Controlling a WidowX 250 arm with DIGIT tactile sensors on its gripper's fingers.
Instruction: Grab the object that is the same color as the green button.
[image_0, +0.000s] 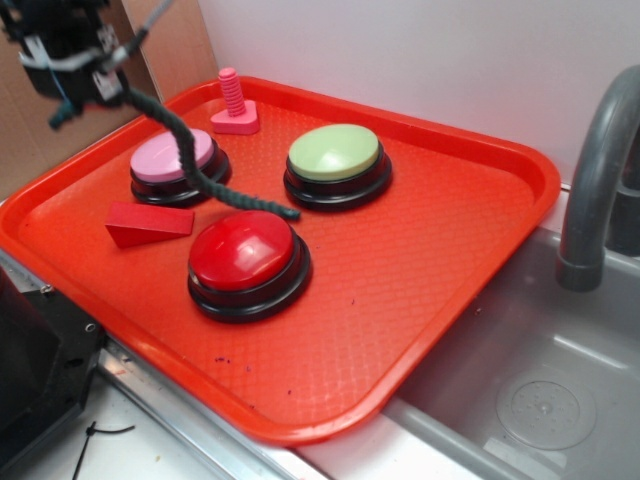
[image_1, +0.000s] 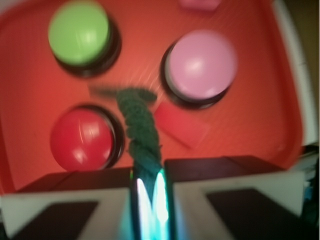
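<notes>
red tray (image_0: 450, 260), grey sink (image_0: 560, 400), white wall (image_0: 420, 50)

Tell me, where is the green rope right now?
The green rope hangs from the gripper at the exterior view's upper left, trailing across the pink button, its tip near the red button.

We count three round domed push buttons, pale green (image_0: 334, 152), pink (image_0: 173, 156) and red (image_0: 242, 250); one dark green twisted rope (image_0: 200, 172); one red wedge block (image_0: 148, 222); one pink screw-shaped toy (image_0: 234, 104); one orange plastic tray (image_0: 440, 270).
</notes>
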